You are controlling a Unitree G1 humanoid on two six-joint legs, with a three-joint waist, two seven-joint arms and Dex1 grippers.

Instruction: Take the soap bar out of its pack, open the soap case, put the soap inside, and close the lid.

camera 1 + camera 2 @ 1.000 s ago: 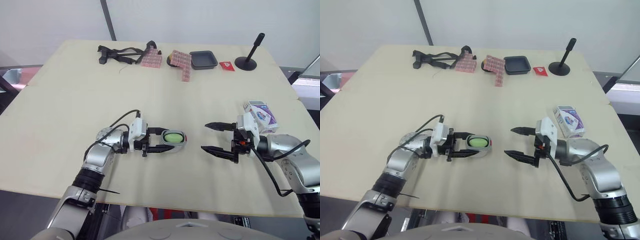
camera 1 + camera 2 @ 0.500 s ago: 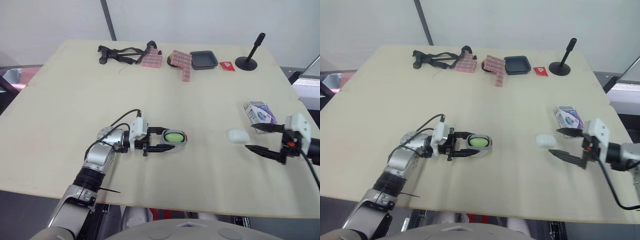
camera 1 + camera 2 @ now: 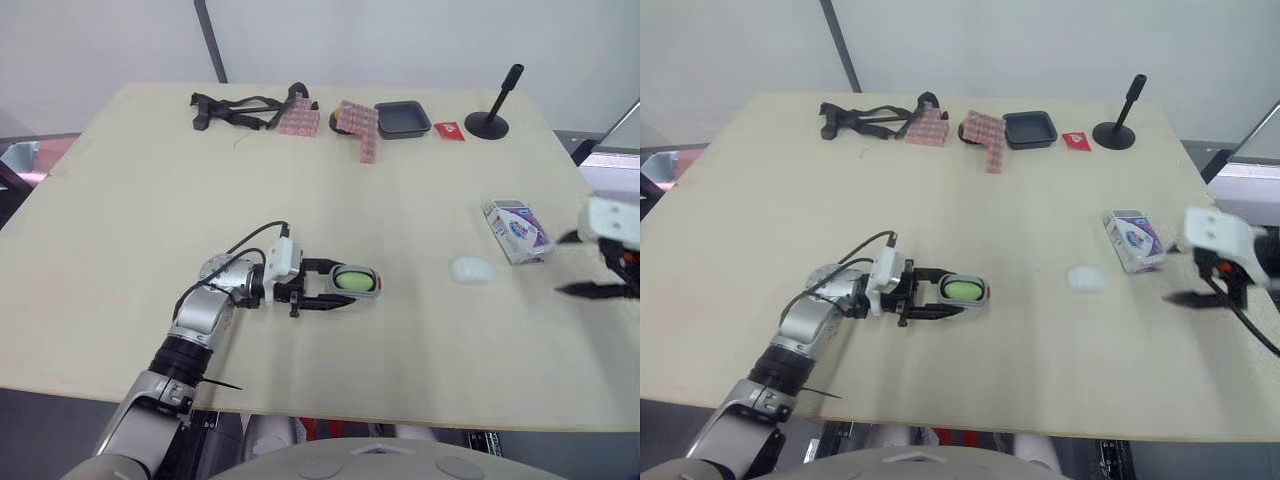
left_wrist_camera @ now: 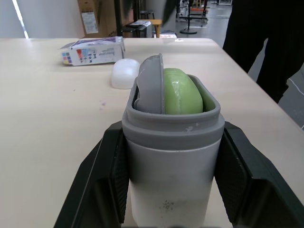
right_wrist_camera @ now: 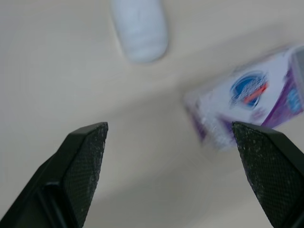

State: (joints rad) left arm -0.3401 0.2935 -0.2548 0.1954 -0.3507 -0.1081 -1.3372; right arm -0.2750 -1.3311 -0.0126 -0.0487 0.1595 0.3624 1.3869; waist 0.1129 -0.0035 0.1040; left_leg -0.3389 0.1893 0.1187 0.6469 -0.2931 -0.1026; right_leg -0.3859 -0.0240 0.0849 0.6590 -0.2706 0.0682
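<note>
Left wrist view: grips the grey soap case (image 3: 356, 281) by both sides with the left hand (image 4: 171, 135), black fingers (image 4: 111, 161) pressed flat against its walls. Carries a green bar (image 4: 183, 92) in the open mouth, with the grey lid (image 4: 149, 85) tipped edgewise into the opening beside it and not seated. Rests low on the counter (image 3: 130, 200), toward its near edge, aimed at the robot's right.

Moving outward across a bare stretch of counter, meets a white oval lump (image 3: 470, 269) lying just beside the purple-and-white soap pack (image 3: 515, 231). Cannot tell whether that lump is soap or some other piece. Reaches the right hand (image 5: 168, 127) last, at the counter's right edge beyond the pack, spread wide and holding nothing.

Looks like the closing step, provided the green bar is the soap. Needs the lid squared over the rim and pressed down while the left hand steadies the case. Calls for bringing the right hand back across the counter first. Risks wedging the lid crooked against the bar if pushed while tilted.

Compared with a second ago: has drawn the right hand away from a spot facing the case, out past the white lump to the edge, with the same wide spread. Keeps the left hand and the case about where they were, grip unchanged.
</note>
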